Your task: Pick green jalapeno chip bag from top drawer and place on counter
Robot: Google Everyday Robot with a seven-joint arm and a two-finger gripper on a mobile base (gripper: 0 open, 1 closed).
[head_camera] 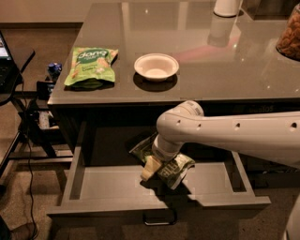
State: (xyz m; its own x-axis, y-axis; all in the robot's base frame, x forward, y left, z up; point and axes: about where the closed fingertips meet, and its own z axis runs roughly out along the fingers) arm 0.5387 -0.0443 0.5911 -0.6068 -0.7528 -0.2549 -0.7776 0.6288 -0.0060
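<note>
Looking at the gripper (pixel 151 168) first: it's down inside the top drawer (pixel 108 185), roughly at the drawer's middle, pointing downward and pressed right against the green jalapeno chip bag (pixel 177 166). Honestly can't tell how wide it's set or whether it actually has hold of the bag, since the wrist blocks that bit. All I can say is they're touching.

The bag is crumpled and lies on the drawer's flat bottom. It pokes out on both sides of the gripper, a bigger piece toward the drawer's right and a smaller corner toward its back.

The white arm (pixel 234 133) comes in from past the drawer's right end and bends down over its middle.

The drawer is pulled wide open, with the little metal handle (pixel 159 219) showing on its front.

The counter (pixel 211 79) sits directly above the drawer's back. On it, a white bowl (pixel 156 66) is above the drawer's middle, and a light-green dang bag (pixel 92 65) is above the drawer's left end. A white cylinder (pixel 227 6) stands at the counter's far edge, well behind the drawer's right half.
</note>
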